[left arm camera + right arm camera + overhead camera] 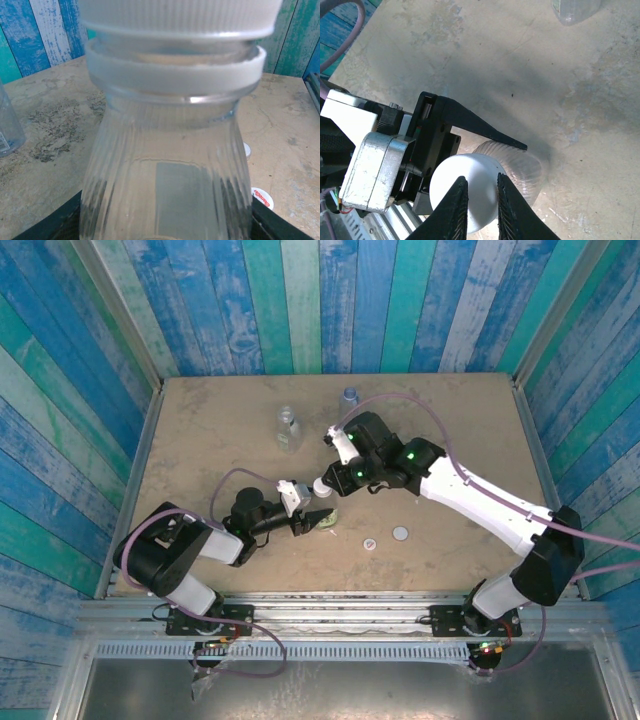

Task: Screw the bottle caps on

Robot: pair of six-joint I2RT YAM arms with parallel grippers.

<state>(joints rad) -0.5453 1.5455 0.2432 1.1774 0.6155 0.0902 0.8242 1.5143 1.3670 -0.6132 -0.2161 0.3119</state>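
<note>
A clear green-label bottle (328, 521) stands at the table's middle front, and my left gripper (316, 521) is shut on its ribbed body (165, 150). The gripper's dark fingers (55, 227) show at the bottle's lower sides. A plain white cap (175, 15) sits on the neck above the collar ring. My right gripper (481, 179) comes down from above. Its jaws are drawn in to a narrow gap over the cap (445, 185), which is wider than that gap. Two loose caps lie to the right: a red-marked one (370, 543) and a grey one (401, 534).
A labelled clear bottle (288, 426) and a blue-tinted bottle (349, 395) stand uncapped at the back of the table. Blue and green plank walls close in the table on three sides. The right arm (470, 495) stretches diagonally across the right half.
</note>
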